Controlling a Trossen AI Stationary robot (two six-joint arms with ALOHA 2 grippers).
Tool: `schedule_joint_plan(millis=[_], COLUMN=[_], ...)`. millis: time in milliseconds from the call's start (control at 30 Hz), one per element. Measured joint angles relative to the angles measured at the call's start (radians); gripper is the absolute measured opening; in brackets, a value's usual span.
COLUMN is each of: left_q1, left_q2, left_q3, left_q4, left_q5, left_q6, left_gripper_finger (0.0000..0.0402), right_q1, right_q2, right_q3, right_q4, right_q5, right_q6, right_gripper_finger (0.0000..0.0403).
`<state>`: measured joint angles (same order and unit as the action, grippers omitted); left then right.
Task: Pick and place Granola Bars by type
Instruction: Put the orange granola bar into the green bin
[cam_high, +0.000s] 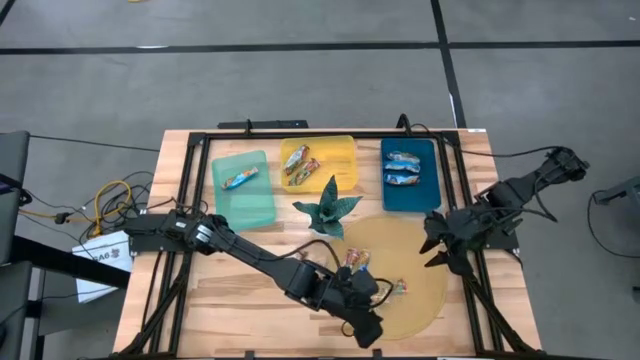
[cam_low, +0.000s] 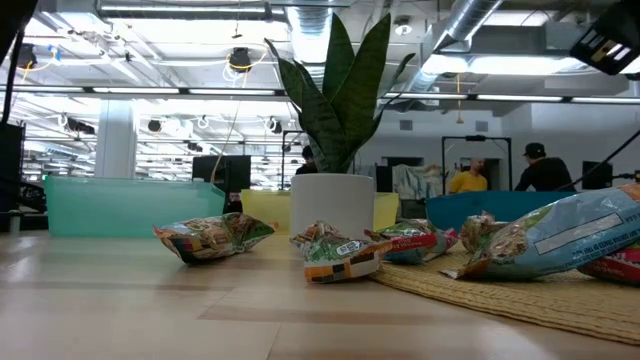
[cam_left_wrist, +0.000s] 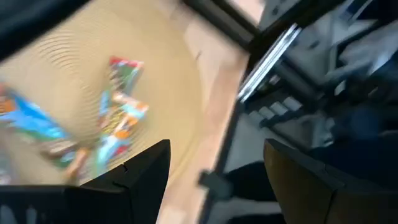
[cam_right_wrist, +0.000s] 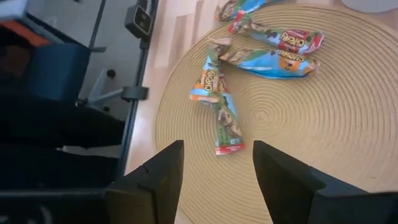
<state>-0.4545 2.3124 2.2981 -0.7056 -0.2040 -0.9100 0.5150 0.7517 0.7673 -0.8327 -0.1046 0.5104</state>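
Observation:
Several granola bars in shiny wrappers lie on a round woven mat (cam_high: 405, 290): a multicoloured pair (cam_right_wrist: 221, 99) and blue ones (cam_right_wrist: 273, 53), also seen in the high view (cam_high: 358, 262). Sorted bars lie in a green tray (cam_high: 245, 188), a yellow tray (cam_high: 325, 155) and a blue tray (cam_high: 410, 185). My left gripper (cam_high: 372, 330) hovers open over the mat's near edge, with the bars (cam_left_wrist: 118, 106) ahead of it. My right gripper (cam_high: 434, 248) stands open above the mat's right edge, nothing between its fingers (cam_right_wrist: 161, 174).
A potted green plant (cam_high: 327, 207) stands between the trays and the mat, and rises tall in the low view (cam_low: 340, 110). A black frame (cam_high: 470, 290) runs along the table's edges. Bare wood lies left of the mat (cam_high: 230, 290). People stand in the room behind (cam_low: 535, 170).

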Motion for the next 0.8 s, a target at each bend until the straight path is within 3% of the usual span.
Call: schedule_joint_plan(millis=[267,567,800], left_q1=[0.006,0.019,0.023], left_q2=[0.074,0.086,0.150], left_q3=[-0.015,-0.072,-0.072], left_q4=[-0.121,-0.144,-0.087], left_q5=[0.038,-0.056,0.031], left_q6=[0.157,0.199,0.271], left_gripper_finger=[0.0250,0.0239,0.0214], right_q1=[0.055,0.081,0.080], right_q2=[-0.001,-0.005,-0.007], right_q3=[0.000,0.000,0.000], right_q4=[0.065,0.112,0.108], right_q5=[0.003,0.003,0.004], right_q6=[0.092,0.112,0.111], right_gripper_finger=[0.0182,0.0176,0.0175])
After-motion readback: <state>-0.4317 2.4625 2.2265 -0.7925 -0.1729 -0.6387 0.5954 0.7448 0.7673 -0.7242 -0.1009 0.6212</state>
